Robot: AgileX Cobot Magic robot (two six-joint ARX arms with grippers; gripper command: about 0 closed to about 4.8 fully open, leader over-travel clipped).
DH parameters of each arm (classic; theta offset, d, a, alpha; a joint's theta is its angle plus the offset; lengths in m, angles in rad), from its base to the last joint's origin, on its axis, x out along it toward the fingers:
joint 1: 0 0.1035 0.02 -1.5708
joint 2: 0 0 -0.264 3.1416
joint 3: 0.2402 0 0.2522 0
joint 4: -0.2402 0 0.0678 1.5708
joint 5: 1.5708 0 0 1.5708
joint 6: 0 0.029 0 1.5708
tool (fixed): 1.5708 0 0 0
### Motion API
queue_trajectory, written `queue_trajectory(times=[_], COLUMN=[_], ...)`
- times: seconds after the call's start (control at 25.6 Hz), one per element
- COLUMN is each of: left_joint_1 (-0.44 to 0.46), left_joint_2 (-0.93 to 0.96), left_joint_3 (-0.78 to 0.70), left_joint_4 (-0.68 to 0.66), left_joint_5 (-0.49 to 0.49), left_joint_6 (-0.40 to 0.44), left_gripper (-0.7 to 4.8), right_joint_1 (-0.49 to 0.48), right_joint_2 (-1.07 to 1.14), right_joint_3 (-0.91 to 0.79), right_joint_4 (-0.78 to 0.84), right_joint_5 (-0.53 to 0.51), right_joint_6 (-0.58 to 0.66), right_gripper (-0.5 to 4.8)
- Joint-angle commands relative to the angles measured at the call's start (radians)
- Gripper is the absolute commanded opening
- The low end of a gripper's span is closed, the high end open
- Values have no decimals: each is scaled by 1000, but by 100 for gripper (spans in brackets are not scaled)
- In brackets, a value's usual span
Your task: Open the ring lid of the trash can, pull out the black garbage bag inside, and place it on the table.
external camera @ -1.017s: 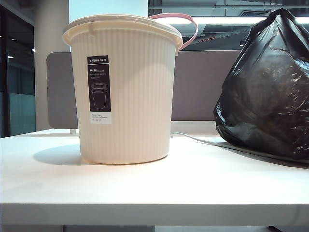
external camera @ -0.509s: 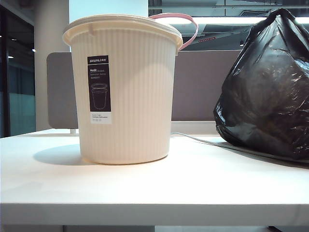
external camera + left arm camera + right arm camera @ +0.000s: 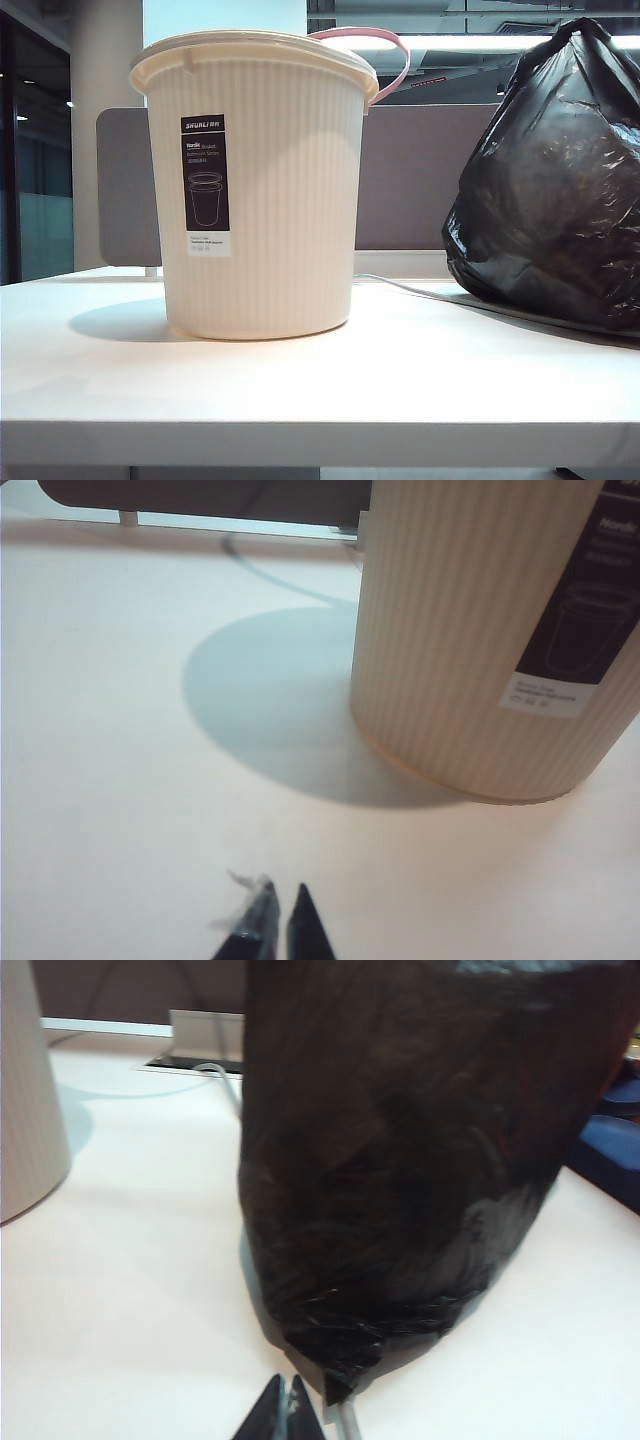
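**Bag out of the can, both grippers drawn back**

The black garbage bag (image 3: 560,190) sat on the right of the white counter (image 3: 300,390), bulky and crinkled, well apart from the trash can (image 3: 262,190) on the left. The can stood upright, its black-and-white label (image 3: 205,185) facing the near edge. The ring lid (image 3: 385,55), a pale pink hoop, was tilted up behind the can's right rim. A thin pale cable (image 3: 420,292) ran along the counter between can and bag. The left gripper (image 3: 278,925) hung low over bare counter near the can's base, tips together, a scrap of clear film clinging to one finger (image 3: 255,920). The right gripper (image 3: 285,1410), tips likewise together, lay just beside the bag's bottom corner; contact could not be judged. A dark blue object (image 3: 610,1150) showed beyond the bag.
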Motion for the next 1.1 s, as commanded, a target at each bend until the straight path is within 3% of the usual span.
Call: queue_trajectory(times=[0.04,1.1], left_joint_1=[1,1], left_joint_2=[0,0], left_joint_3=[1,1], left_joint_4=[-10,-10], left_joint_5=[4,4], left_joint_6=[4,4], left_gripper=[22,22], right_joint_1=[-28,-58], right_joint_2=[0,0], right_joint_3=[-1,-1], right_joint_4=[18,18], right_joint_5=[0,0], right_joint_6=[1,1], right_gripper=[-5,-5])
